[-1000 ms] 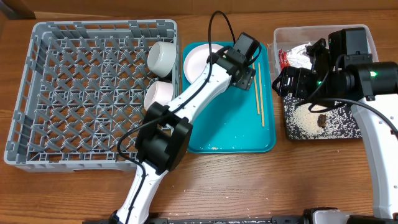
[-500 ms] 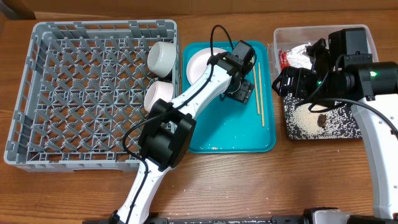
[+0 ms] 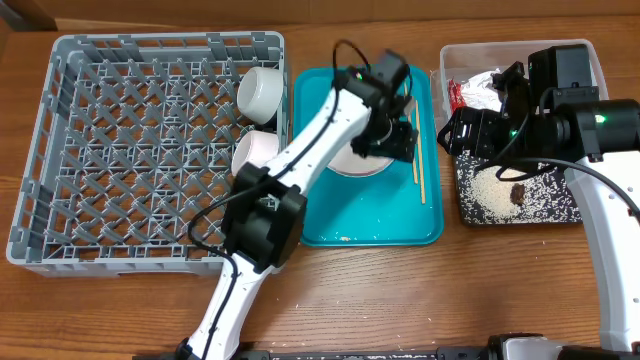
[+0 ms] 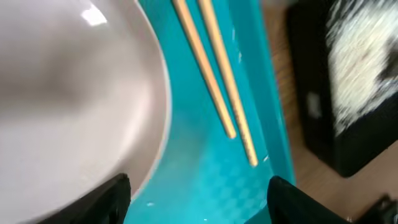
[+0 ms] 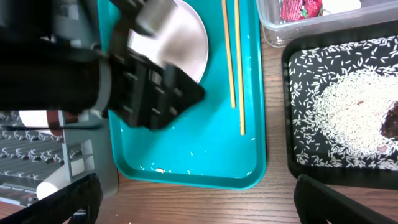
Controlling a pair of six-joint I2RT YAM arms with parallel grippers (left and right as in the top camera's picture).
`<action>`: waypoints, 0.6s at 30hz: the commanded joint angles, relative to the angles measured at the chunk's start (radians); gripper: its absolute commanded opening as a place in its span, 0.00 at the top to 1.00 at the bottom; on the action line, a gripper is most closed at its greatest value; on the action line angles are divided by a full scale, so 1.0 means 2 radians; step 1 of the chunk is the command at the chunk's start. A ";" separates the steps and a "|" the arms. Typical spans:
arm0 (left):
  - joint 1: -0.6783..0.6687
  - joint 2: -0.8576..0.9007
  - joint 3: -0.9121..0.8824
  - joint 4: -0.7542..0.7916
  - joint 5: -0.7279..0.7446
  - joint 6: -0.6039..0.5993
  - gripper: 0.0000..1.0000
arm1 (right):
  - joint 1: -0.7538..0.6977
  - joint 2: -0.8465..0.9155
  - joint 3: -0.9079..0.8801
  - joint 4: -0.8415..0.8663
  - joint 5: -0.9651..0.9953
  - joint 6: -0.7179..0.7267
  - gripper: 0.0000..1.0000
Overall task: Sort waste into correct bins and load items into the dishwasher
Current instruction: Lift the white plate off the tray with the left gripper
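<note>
Since the grey lattice dish rack (image 3: 140, 150), left of the teal plastic tray (image 3: 370, 215), already holds at least three white bowls (image 3: 262, 90), the round white plate (image 4: 62, 93) on that tray looks next. The left pincer (image 4: 199, 193) hangs spread at its rim, not clamped on it. Right of the tray, the right pincer (image 5: 205, 202) gapes empty.

No text, label or number can be read anywhere.

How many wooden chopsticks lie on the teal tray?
2. One thin wooden chopstick lies beside the round white plate on the teal plastic tray; the other chopstick lies parallel, nearer the tray's right rim.
</note>
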 commanded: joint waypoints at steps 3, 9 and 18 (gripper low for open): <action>0.060 -0.001 0.113 -0.022 -0.160 -0.002 0.24 | -0.002 0.001 0.001 0.001 0.004 -0.001 0.00; 0.102 0.003 0.072 0.043 -0.201 0.084 0.28 | -0.002 0.001 0.001 0.001 0.004 -0.001 0.00; 0.108 0.019 0.023 0.062 -0.208 0.114 0.38 | -0.002 0.001 0.001 0.001 0.004 -0.001 0.00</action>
